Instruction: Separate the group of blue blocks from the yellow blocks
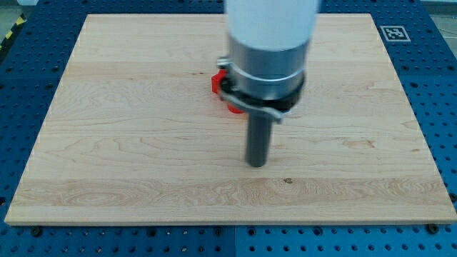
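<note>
While my tip rests on the pale wooden board a little below the board's centre, the only blocks that show are red blocks and a sliver of a blue block, their shapes hard to make out because they sit partly behind the wide grey and white cylinder of my arm. Those red blocks peek out at the view's left of the cylinder, above and slightly to the view's left of my tip, with bare wood between them and the tip, so they are apart and not touching. The straight dark rod runs down from the cylinder's underside and stands upright, ending on the wood just above and to the view's left of a small dark knot in the grain. I carry no jaws, so nothing is clamped or held; the rod simply ends in its blunt lower end. Apart from that sliver of blue, neither blue blocks nor yellow blocks can be seen anywhere on the visible wood, and I cannot tell whether any lie hidden behind the cylinder, which covers the upper middle of the board. Around the board lies a blue perforated table surface, and a small black and white marker tag sits near the view's top right corner.
</note>
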{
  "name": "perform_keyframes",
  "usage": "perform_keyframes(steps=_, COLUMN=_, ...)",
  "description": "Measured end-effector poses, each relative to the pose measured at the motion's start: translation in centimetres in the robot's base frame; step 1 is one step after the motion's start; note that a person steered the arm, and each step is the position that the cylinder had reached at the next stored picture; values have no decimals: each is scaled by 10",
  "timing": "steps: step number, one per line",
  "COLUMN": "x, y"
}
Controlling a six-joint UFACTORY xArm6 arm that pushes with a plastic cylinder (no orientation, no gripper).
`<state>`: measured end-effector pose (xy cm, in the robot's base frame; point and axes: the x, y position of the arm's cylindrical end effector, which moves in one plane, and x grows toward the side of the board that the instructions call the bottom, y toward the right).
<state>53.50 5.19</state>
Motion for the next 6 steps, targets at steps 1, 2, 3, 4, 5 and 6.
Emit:
perform_keyframes(steps=1, x=-31, y=22)
perform_keyframes(steps=2, x=-68, y=22)
perform_keyframes(steps=3, x=-83, y=20)
perform_keyframes(steps=4, x=-105, y=20)
perform_keyframes(steps=5, x=-113, y=21)
perform_keyframes(steps=6, x=-113, y=21)
